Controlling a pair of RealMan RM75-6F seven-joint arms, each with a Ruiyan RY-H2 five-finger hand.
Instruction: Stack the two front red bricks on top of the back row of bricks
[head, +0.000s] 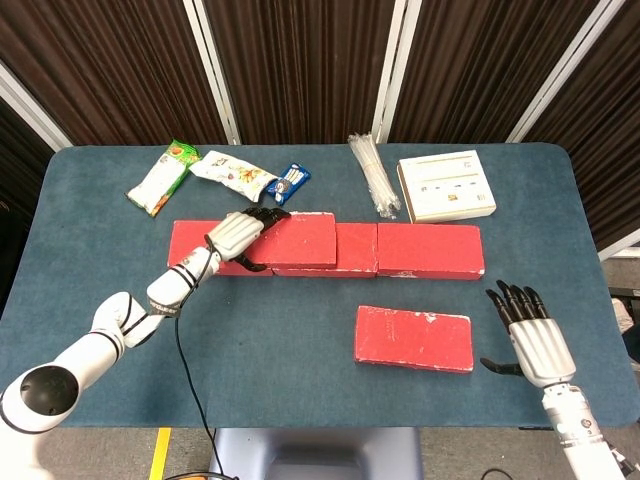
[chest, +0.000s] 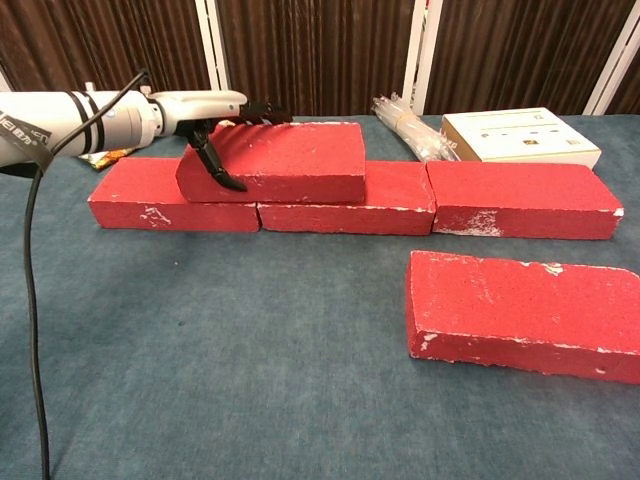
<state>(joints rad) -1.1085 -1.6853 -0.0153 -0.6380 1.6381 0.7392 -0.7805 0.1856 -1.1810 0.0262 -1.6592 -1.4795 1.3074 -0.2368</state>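
Observation:
Three red bricks form the back row. A further red brick lies on top of that row, over its left and middle bricks. My left hand grips this brick at its left end, fingers over the top and thumb on the front face. One red brick lies flat on the table in front of the row. My right hand hangs open to the right of that front brick, apart from it; the chest view does not show it.
Snack packets lie behind the row at the left. A bundle of clear straws and a white box sit at the back right. A black cable trails from my left arm.

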